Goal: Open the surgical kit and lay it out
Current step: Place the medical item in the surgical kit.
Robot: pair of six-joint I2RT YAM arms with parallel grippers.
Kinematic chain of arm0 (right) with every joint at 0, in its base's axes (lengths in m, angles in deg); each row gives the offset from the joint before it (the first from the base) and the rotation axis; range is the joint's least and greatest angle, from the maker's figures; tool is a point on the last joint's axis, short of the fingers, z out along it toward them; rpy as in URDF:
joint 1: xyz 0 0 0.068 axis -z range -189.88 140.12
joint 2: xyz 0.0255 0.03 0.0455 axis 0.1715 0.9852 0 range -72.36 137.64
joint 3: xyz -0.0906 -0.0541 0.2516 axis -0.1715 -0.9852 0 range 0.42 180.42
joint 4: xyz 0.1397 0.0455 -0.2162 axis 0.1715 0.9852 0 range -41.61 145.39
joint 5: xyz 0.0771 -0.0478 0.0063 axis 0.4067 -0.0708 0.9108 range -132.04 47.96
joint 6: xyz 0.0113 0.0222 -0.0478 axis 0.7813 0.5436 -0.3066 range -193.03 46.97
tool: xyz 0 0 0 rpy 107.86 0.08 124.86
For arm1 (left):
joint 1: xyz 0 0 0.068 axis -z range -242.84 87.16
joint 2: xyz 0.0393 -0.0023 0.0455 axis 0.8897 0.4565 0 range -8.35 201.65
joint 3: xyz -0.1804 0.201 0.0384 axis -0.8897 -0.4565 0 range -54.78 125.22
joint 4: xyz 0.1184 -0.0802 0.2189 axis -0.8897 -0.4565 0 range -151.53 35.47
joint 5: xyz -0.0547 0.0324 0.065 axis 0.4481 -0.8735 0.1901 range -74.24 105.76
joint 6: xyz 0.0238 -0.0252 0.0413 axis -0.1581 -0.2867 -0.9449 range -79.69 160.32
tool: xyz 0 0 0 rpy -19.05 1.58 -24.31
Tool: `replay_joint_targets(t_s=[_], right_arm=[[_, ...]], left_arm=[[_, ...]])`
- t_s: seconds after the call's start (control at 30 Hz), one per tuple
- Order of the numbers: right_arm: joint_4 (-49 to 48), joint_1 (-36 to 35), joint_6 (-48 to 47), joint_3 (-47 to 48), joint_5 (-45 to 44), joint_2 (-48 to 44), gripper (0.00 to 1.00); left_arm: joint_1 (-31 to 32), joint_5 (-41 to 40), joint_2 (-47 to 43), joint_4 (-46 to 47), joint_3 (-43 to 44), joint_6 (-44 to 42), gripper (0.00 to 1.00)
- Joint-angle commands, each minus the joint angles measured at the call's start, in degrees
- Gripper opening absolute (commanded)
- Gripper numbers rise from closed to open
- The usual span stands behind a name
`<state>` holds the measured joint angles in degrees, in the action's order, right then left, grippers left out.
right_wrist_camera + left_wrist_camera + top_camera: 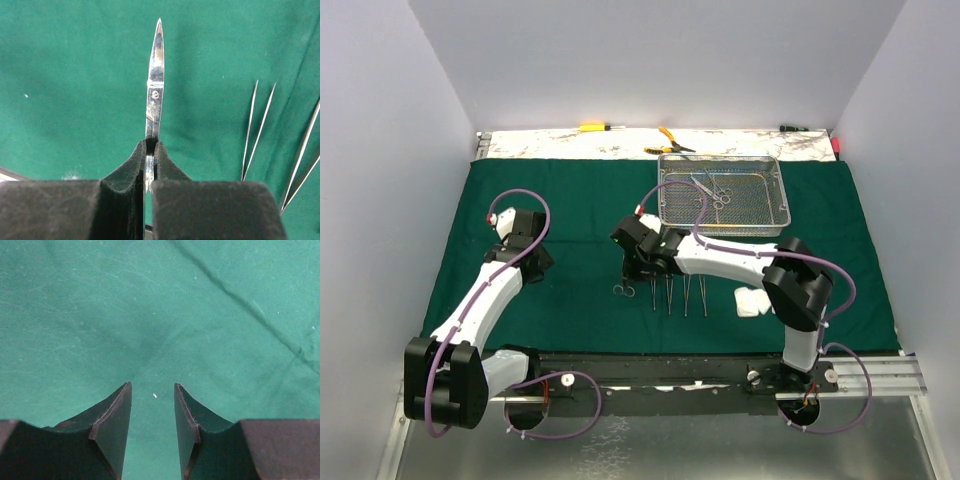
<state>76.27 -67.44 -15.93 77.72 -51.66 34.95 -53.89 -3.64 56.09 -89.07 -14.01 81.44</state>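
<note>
Dark green cloth wrap [570,200] lies spread flat over the bench, filling most of the overhead view. At left of frame, the left arm [480,290] hangs over bare cloth, its jaws partly open with nothing between them.

At centre, the right arm [720,262] reaches leftward. Its jaws are closed tight on one pair of silver scissors [156,85], gripped just behind the pivot screw with the closed blades pointing to the top of the wrist view. Whether the scissors rest on the cloth cannot be told.

Just right of them is a row of four slim instruments. The two nearest are plainly tweezers [257,130]. To place the scissors well, they should probably go down flat, parallel to that row and just beside it without touching. The jaws should then open and lift straight up, so the cloth is not dragged.

Further right lies white gauze [752,302], piece count unclear. At upper right of centre stands one wire-mesh tray [725,228] holding what look like two clamps [713,188].
</note>
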Motion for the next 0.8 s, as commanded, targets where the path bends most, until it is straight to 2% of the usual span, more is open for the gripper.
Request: replay_joint_targets(t_s=[0.0,0.4,0.43,0.5,0.53,0.57,0.67,0.77], right_arm=[[0.7,-1.9,3.3,-1.1,-1.1,1.2,0.01],[1.0,-3.9,4.3,-1.8,2.3,5.4,0.01],[1.4,-3.9,4.2,-1.4,2.6,5.7,0.04],[1.6,-3.9,3.9,-0.8,3.0,5.7,0.18],[1.9,-3.9,3.9,-0.4,2.8,5.5,0.28],[3.0,-3.8,2.8,1.8,0.3,2.9,0.47],[5.5,-3.6,0.9,5.1,-3.4,0.3,0.52],[8.8,-1.3,-1.9,8.6,-5.8,-2.0,0.52]], left_arm=[[-0.4,1.8,-0.4,-1.0,-0.4,0.2,0.41],[-0.4,-0.6,-1.1,-1.0,-0.8,1.4,0.42],[-0.4,-0.8,-1.2,-1.0,-0.7,1.5,0.42],[-0.4,-0.9,-1.3,-1.0,-0.8,1.6,0.42],[-0.4,-1.0,-1.3,-1.0,-0.8,1.6,0.42],[-0.4,-1.8,-1.1,-1.1,-0.8,1.9,0.42],[-0.4,-3.3,-1.4,-1.5,-0.6,2.1,0.42],[-0.4,-3.4,-2.1,-1.6,-0.7,2.5,0.43]])
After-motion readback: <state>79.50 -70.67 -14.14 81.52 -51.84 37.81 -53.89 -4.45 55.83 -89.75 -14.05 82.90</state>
